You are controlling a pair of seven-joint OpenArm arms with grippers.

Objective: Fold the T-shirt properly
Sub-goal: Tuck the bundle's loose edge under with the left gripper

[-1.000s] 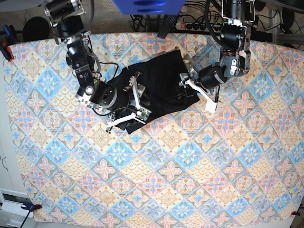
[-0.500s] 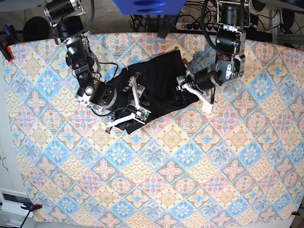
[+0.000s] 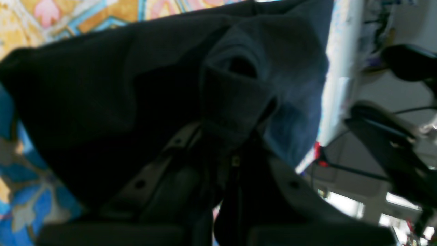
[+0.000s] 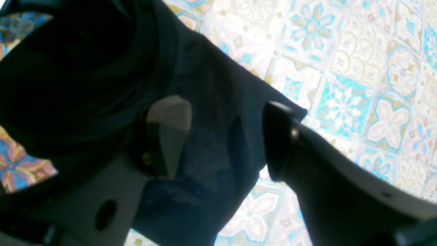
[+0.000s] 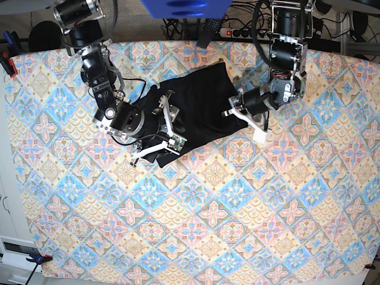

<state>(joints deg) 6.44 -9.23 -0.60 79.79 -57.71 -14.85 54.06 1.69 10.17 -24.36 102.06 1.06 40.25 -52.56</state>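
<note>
T-shirt (image 5: 196, 107) lies on tablecloth (image 5: 249, 208) near far edge, betw. both arms; folds prob. bunched.

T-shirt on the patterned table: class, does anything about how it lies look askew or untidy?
Yes. The T-shirt lies crumpled and skewed to the tile pattern of the tablecloth, its edges uneven, and a bunched fold is pinched in the left tool.

The T-shirt (image 5: 199, 110) is soft, matt black cloth, creased into folds. The tablecloth (image 5: 237, 225) beneath is smooth printed fabric with a tile pattern. The right gripper's fingers (image 4: 167, 133) look like dark, matt moulded plastic; the arm joints (image 5: 127, 120) are black, slightly glossy metal.
</note>
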